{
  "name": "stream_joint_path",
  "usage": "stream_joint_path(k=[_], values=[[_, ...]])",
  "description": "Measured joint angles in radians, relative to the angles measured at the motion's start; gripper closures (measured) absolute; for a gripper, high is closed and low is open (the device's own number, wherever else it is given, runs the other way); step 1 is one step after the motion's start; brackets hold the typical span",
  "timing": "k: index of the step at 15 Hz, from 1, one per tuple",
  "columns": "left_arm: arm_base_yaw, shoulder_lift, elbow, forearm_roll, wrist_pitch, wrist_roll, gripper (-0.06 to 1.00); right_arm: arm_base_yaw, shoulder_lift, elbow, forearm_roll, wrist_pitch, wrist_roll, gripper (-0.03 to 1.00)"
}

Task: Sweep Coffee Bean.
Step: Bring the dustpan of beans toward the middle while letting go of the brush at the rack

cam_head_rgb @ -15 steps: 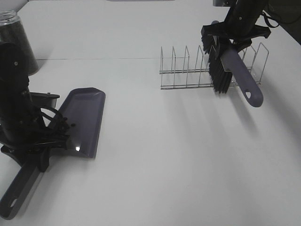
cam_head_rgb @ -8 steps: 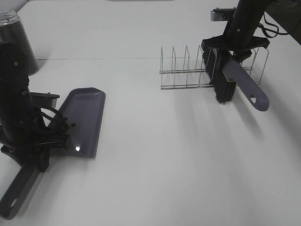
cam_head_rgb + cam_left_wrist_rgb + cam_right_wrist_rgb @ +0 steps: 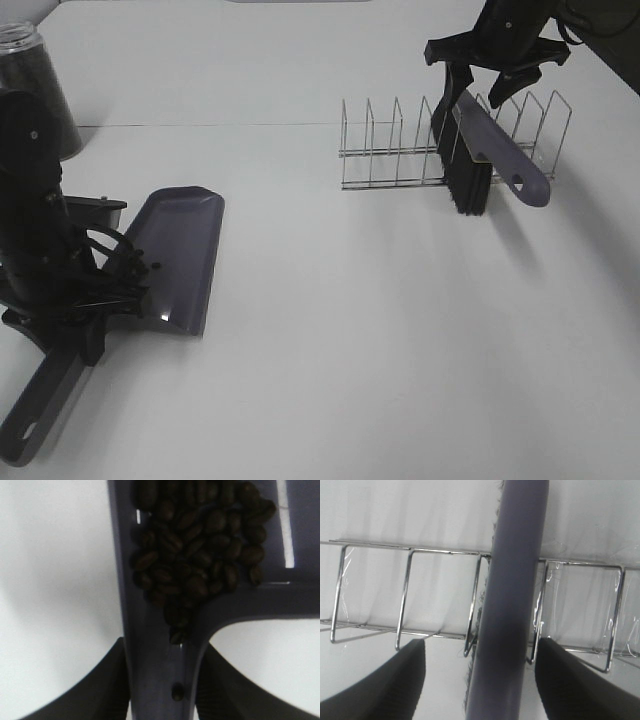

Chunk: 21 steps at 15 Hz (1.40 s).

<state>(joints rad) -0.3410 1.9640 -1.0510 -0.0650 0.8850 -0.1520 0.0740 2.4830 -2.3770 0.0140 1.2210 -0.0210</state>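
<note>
The coffee beans (image 3: pixel 200 555) lie heaped in the grey dustpan (image 3: pixel 178 255), at its handle end; in the exterior view they show as dark specks (image 3: pixel 143 268). My left gripper (image 3: pixel 85 300) is shut on the dustpan's handle (image 3: pixel 155 680), and the pan rests flat on the table. The grey brush (image 3: pixel 500 150) stands slanted in the wire rack (image 3: pixel 390 155), bristles (image 3: pixel 466 180) down. My right gripper (image 3: pixel 492 60) is open just above the brush. Its fingers (image 3: pixel 385 685) stand apart from the handle (image 3: pixel 512 590) on either side.
A tall clear jar of dark beans (image 3: pixel 35 85) stands at the far left, behind the left arm. A seam in the white table (image 3: pixel 330 320) runs across just behind the rack.
The right gripper set the brush down into the rack, opened and rose slightly off it. The left arm and dustpan have not moved.
</note>
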Motion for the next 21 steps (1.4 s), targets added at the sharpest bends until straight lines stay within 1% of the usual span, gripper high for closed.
stream_joint_path(k=[5,9,10,11,13,14,15,16,18,19,21], values=[[0.0,0.0,-0.007,-0.002,0.001,-0.008,0.63,0.0,-0.075,-0.004,0.012,0.001,0.001,0.34],[0.0,0.0,-0.105,-0.013,0.016,-0.009,0.63,0.0,-0.232,0.001,0.062,0.001,0.005,0.34],[0.0,0.0,-0.163,-0.02,0.048,-0.009,0.63,0.0,-0.349,0.085,0.067,-0.001,0.002,0.34],[0.0,0.0,-0.192,-0.022,0.06,-0.008,0.63,0.0,-0.423,0.167,0.068,-0.001,0.001,0.34],[0.0,0.001,-0.237,-0.023,0.063,-0.001,0.63,0.0,-0.583,0.394,0.069,-0.006,-0.007,0.34],[0.0,0.008,-0.256,-0.023,0.064,0.0,0.63,0.0,-0.67,0.532,0.069,-0.051,-0.008,0.34],[0.0,0.024,-0.274,-0.024,0.069,0.0,0.63,0.0,-0.759,0.692,0.069,-0.139,-0.008,0.34],[0.0,0.033,-0.281,-0.024,0.075,0.0,0.63,0.0,-0.807,0.769,0.07,-0.182,-0.009,0.34],[0.0,0.094,-0.311,-0.025,0.097,0.003,0.63,0.0,-0.972,1.001,0.071,-0.292,-0.012,0.34],[0.0,0.127,-0.323,-0.027,0.101,0.003,0.63,0.0,-1.039,1.095,0.072,-0.323,-0.014,0.34],[0.0,0.172,-0.344,-0.043,0.1,0.003,0.63,0.0,-1.137,1.21,0.074,-0.341,-0.014,0.34]])
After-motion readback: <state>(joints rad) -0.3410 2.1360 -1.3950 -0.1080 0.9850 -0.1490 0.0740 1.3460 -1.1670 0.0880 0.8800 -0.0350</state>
